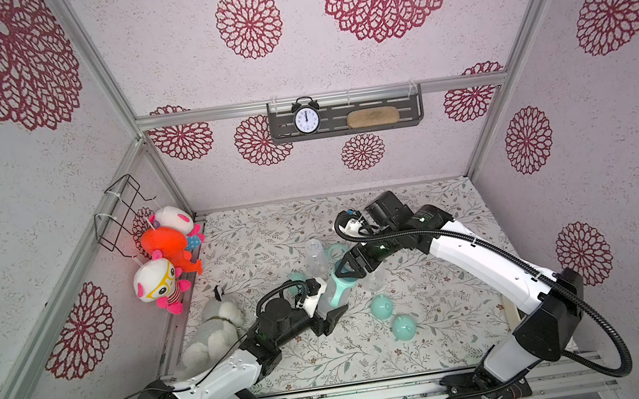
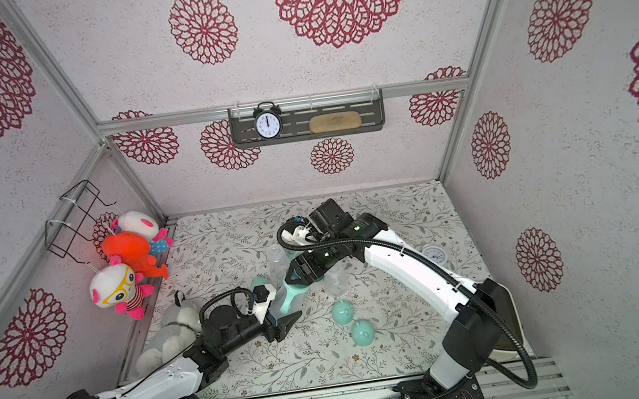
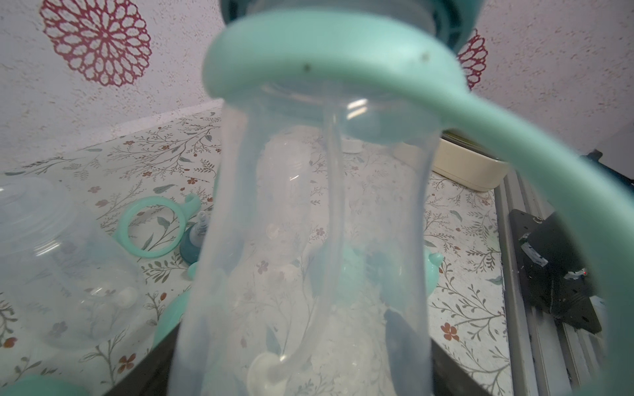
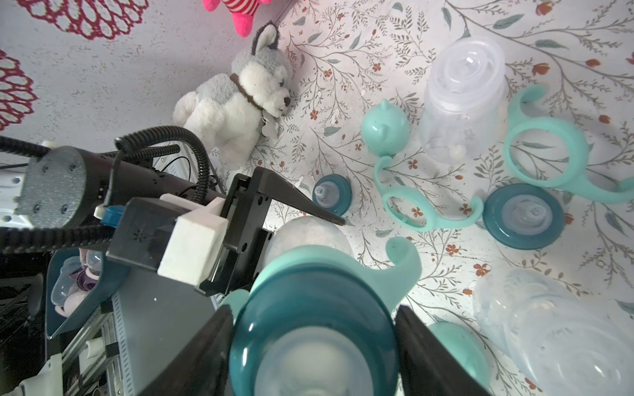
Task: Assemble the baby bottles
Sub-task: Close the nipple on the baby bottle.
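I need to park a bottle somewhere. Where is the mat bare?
Bare: the near strip of the mat, between the two dome caps and the front rail; also the far strip between the far clear bottle and the back wall. Crowded: the middle, around the held bottle, with loose handle rings and nipple collars.

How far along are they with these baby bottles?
Nothing looks finished yet. In hand: the left gripper holds one bottle with its ring on, while the right gripper grips the collar on its neck, apparently screwing it down. Left: three caps, two bare bottles, two rings and two collars, all loose on the table.
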`<state>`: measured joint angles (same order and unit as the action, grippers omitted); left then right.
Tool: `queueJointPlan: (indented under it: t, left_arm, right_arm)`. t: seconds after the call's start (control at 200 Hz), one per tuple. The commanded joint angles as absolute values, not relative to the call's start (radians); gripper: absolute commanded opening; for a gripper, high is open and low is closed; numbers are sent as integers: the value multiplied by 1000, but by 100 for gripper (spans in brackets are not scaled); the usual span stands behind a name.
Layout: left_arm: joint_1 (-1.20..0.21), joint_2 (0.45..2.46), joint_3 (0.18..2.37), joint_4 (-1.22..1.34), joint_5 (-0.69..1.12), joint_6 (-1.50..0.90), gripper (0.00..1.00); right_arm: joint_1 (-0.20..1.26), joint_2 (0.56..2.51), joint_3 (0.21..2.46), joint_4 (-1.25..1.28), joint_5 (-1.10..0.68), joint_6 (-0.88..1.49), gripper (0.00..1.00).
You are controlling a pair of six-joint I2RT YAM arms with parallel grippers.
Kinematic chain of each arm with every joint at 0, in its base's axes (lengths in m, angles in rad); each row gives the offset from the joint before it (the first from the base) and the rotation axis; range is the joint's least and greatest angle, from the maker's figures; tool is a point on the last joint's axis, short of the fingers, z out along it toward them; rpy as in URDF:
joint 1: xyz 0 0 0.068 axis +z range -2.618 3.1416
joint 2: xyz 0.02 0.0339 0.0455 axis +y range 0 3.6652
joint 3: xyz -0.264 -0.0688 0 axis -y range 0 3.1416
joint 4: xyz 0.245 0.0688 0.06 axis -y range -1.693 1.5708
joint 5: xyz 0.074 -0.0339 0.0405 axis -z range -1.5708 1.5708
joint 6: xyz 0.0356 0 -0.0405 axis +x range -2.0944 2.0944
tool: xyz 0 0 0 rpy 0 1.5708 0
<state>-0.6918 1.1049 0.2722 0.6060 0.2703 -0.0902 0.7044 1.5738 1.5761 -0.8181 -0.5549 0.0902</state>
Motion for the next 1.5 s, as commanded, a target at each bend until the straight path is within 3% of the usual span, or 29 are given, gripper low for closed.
queueJointPlan:
  t: [0.0, 0.43, 1.166, 1.496]
  left_arm:
    - [-701, 1074, 279, 654, 231, -65, 0]
    - [-718, 1112, 313, 649, 154, -47, 0]
    - [-800, 1083, 293, 713, -87, 36, 0]
    - [-847, 1078, 286, 726, -147, 91, 0]
  right_arm:
    - [699, 1593, 1613, -890, -600, 52, 41]
    - [703, 1610, 1572, -868, -592, 132, 41]
    - [784, 1482, 1373, -716, -445, 652, 38]
    - [783, 1506, 1395, -810, -482, 768, 39]
